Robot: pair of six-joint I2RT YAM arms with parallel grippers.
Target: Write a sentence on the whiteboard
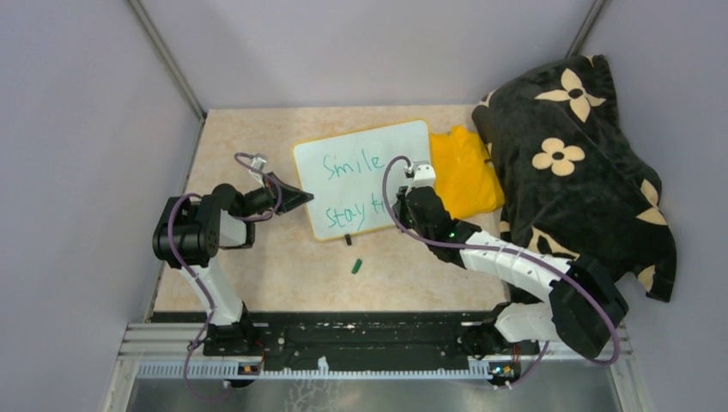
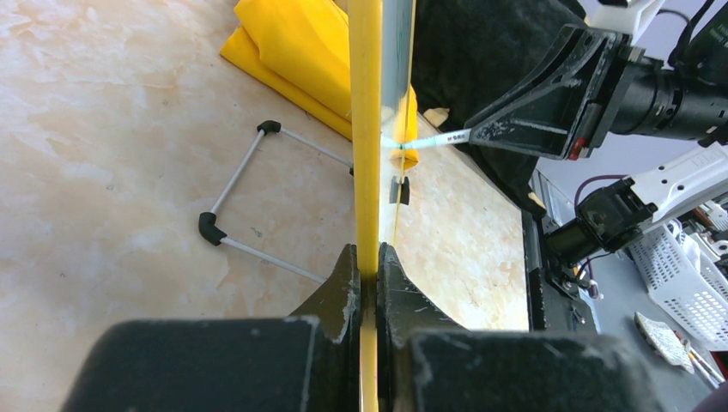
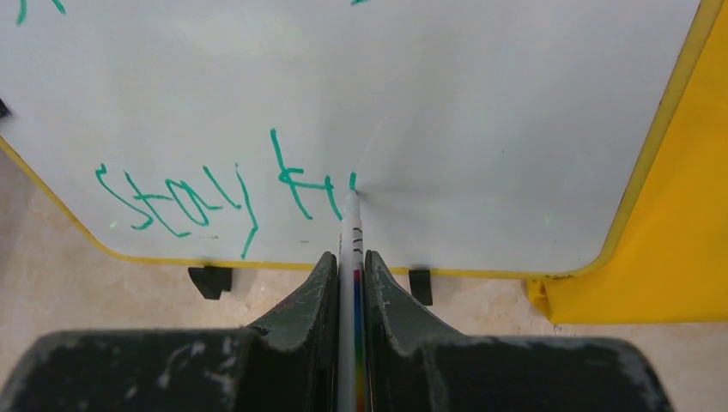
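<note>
The whiteboard [image 1: 360,176] stands tilted on its black feet at mid-table, yellow-framed. Green lettering [image 1: 352,163] reads "Smile" above "Stay k" with a part-drawn letter after it [image 3: 215,193]. My left gripper [image 1: 296,197] is shut on the board's left edge; in the left wrist view the yellow frame [image 2: 366,129] runs edge-on between the fingers [image 2: 367,266]. My right gripper [image 1: 410,199] is shut on a white marker [image 3: 351,232], its tip touching the board just right of the last green stroke. In the left wrist view the marker [image 2: 429,139] meets the board's face.
A folded yellow cloth [image 1: 464,172] lies against the board's right side. A black flowered blanket [image 1: 575,154] fills the right of the table. A green marker cap [image 1: 355,265] lies in front of the board. The board's wire stand [image 2: 249,189] rests behind it.
</note>
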